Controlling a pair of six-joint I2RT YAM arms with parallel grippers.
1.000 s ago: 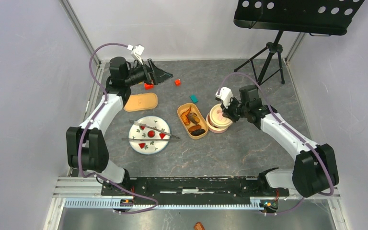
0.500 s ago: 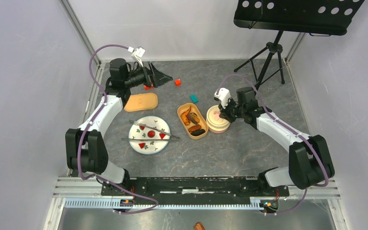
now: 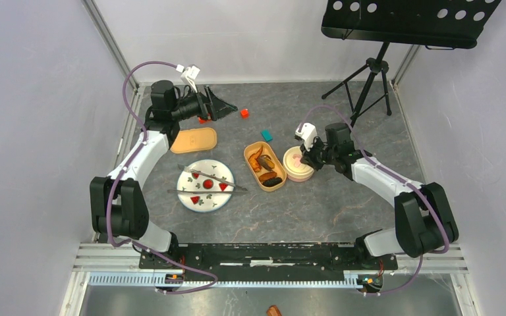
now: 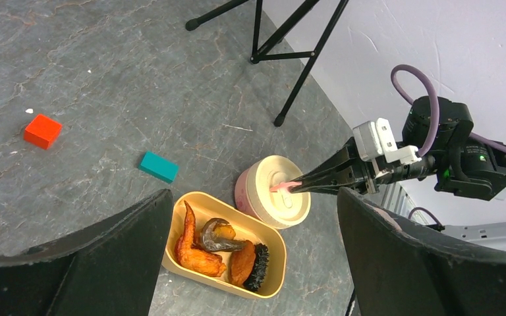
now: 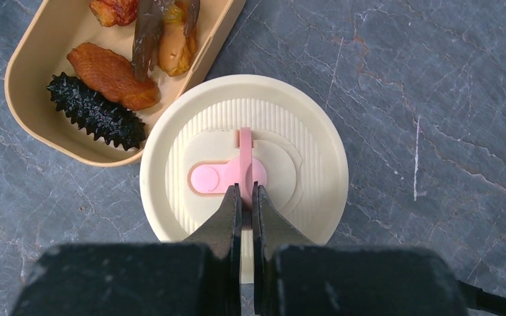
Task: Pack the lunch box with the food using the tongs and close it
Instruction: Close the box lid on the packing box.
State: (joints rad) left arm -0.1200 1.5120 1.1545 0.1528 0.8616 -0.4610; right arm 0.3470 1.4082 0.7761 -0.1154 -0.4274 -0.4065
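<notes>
Tongs (image 3: 211, 176) lie across the plate (image 3: 214, 203): thin, stiff, probably slick metal, so grip both arms mid-length. Your right fingers (image 5: 229, 217) pinch the round lid's (image 5: 309, 164) pink tab (image 5: 244, 151); your left fingers (image 4: 92, 257) stand spread.

Lunch box (image 5: 23, 79) matt plastic — table (image 5: 435, 99) marbled.

No readable text, label, brand or number anywhere.
</notes>
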